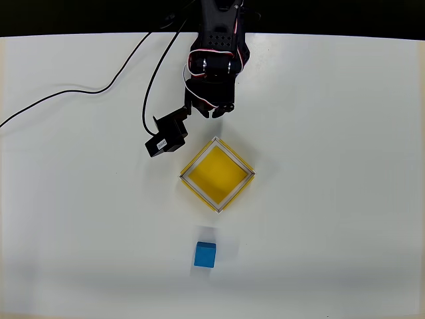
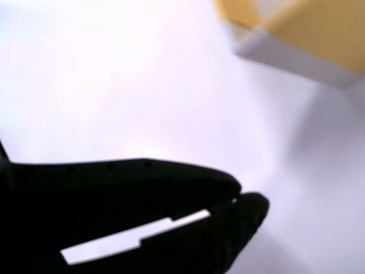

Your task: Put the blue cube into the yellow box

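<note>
The blue cube (image 1: 205, 255) rests on the white table near the front edge, below the yellow box (image 1: 218, 174) in the overhead view. The box stands cornerwise in the middle of the table, its yellow floor bare. My black gripper (image 1: 216, 110) hangs just behind the box's far corner, well away from the cube. In the wrist view the gripper (image 2: 236, 198) has its two dark fingertips touching, shut with nothing between them, and a blurred corner of the yellow box (image 2: 296, 34) lies at the upper right.
The wrist camera module (image 1: 166, 138) sticks out to the left of the gripper. A black cable (image 1: 99, 90) trails over the table's back left. White tabletop (image 1: 332, 232) spreads around the box and the cube.
</note>
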You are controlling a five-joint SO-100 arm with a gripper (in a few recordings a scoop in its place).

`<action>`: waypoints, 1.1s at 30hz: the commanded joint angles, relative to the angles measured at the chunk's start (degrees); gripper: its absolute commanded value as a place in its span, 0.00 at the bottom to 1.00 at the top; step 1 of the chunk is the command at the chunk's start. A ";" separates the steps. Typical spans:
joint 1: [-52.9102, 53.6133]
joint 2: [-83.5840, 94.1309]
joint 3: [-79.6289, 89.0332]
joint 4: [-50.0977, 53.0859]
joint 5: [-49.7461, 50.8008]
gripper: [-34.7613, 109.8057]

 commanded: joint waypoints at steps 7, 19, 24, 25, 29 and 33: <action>1.32 -14.77 -31.55 2.20 -2.46 0.25; 1.93 -30.76 -48.96 -11.69 -3.60 0.28; 2.37 -38.67 -54.76 -18.81 -3.96 0.32; 2.55 -40.25 -55.90 -19.95 -4.22 0.33; 3.34 -46.49 -59.85 -26.63 -3.25 0.40; 3.96 -53.00 -63.72 -32.26 -1.58 0.46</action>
